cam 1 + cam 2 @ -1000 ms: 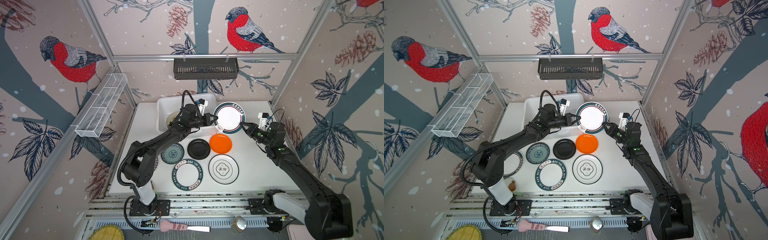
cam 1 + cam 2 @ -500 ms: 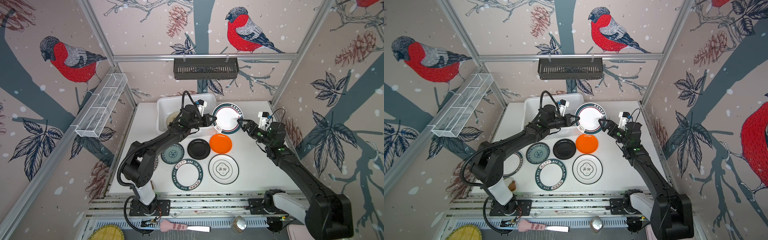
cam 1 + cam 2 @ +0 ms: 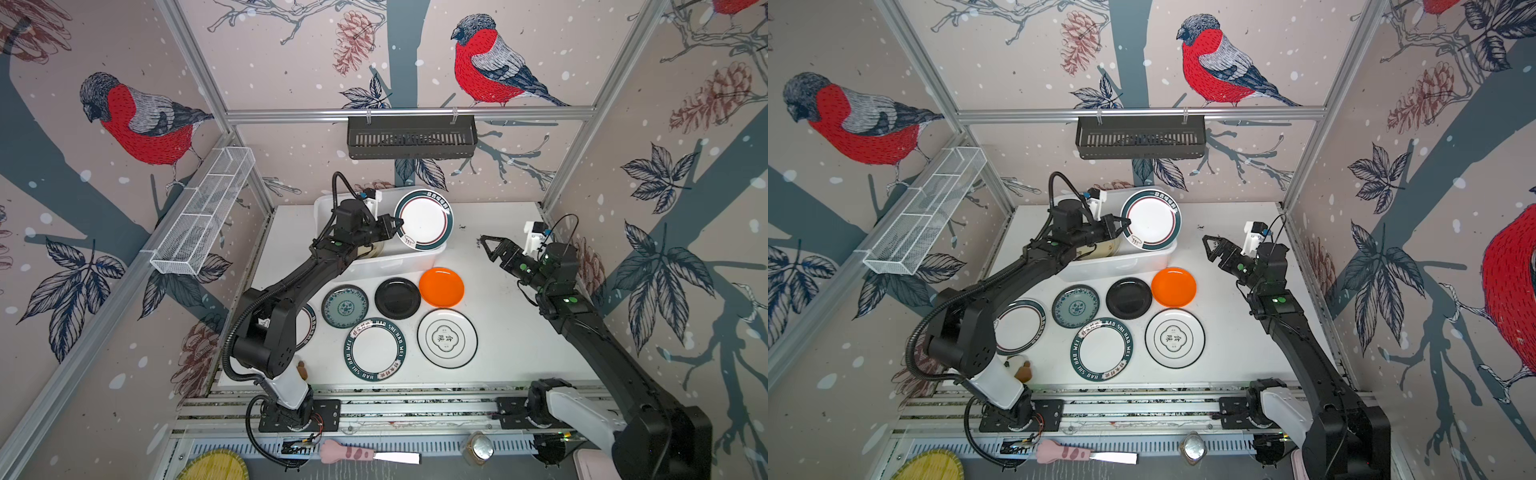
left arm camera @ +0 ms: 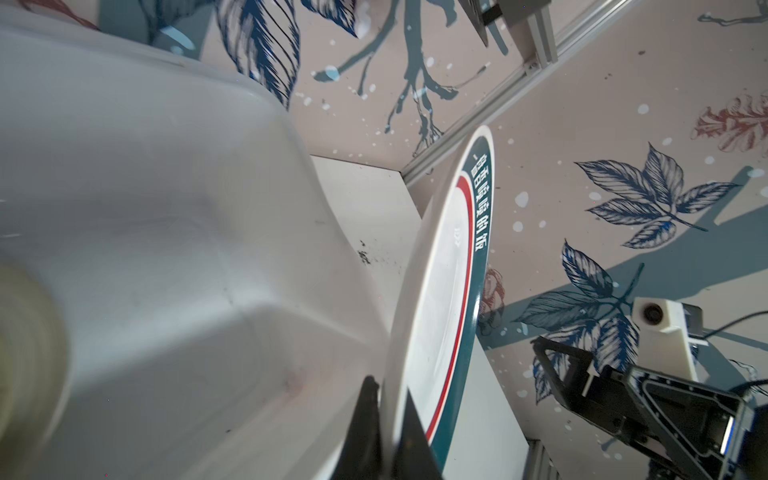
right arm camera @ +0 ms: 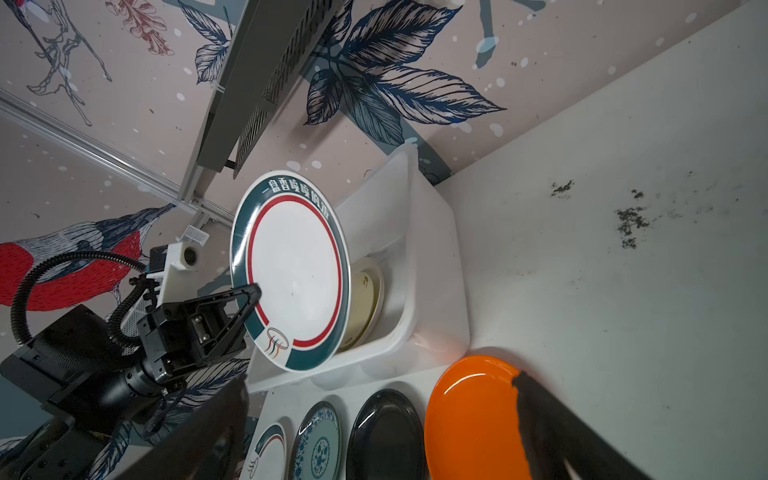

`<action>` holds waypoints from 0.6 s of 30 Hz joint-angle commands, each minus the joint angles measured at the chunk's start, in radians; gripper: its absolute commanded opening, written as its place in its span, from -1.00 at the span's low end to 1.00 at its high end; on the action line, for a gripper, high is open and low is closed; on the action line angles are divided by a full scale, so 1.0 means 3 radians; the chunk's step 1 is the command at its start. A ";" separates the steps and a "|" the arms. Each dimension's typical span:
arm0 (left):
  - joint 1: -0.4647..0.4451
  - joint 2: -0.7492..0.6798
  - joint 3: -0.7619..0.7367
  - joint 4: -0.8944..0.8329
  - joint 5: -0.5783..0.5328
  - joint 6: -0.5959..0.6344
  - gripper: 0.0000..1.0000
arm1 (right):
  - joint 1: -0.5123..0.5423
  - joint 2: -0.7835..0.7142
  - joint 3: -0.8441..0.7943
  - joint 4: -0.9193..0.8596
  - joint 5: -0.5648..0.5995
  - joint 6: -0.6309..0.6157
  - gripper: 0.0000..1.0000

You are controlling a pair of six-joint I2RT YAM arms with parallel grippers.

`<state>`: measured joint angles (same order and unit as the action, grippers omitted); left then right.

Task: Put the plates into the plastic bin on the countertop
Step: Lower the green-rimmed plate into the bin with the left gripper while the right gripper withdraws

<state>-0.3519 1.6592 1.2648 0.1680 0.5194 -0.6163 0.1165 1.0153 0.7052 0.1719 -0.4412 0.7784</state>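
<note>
**LOWERING THE HELD PLATE INTO THE BIN**

Step in hand: one plate [image 3: 424, 220], white with a teal rim, is on its way into the bin [image 3: 390, 261]. The bin stands at the back of the bench [image 3: 507, 324]. The left jaws are clamped tight on the plate's rim. They hold it on edge, tilted, over the right end of the bin. Whether its lower edge touches the bin cannot be told. A cream plate [image 5: 368, 303] already leans inside. The right jaws stand fully open and empty above the bench, to the right of the bin and apart from the held plate.

Next move, as judged: lower the plate until it rests inside, beside the cream plate, then open the left jaws. Keep its edge clear of the bin rim, because a plate gripped by its rim alone may pivot or slip. Six plates remain on the bench. Send the right jaws to the orange plate [image 3: 441, 286], which is nearer to them than the black plate [image 3: 397, 298].
</note>
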 commanded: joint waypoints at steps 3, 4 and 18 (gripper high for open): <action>0.0438 -0.0142 -0.0224 -0.0063 -0.0082 0.0182 -1.00 | -0.0068 -0.0092 -0.0009 0.0073 0.0062 -0.0141 0.99; 0.0528 -0.0148 -0.0270 -0.0065 -0.0087 0.0180 -1.00 | -0.0084 -0.0103 0.0000 0.0064 0.0058 -0.0162 0.99; 0.0912 0.0338 0.0135 -0.0857 -0.0488 0.0596 -1.00 | -0.0255 -0.0149 -0.0028 -0.0031 -0.0085 -0.0261 0.99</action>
<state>-0.0837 1.7458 1.2839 -0.0700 0.3710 -0.4637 0.0448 0.9710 0.6918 0.1577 -0.4446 0.7261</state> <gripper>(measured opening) 0.080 0.994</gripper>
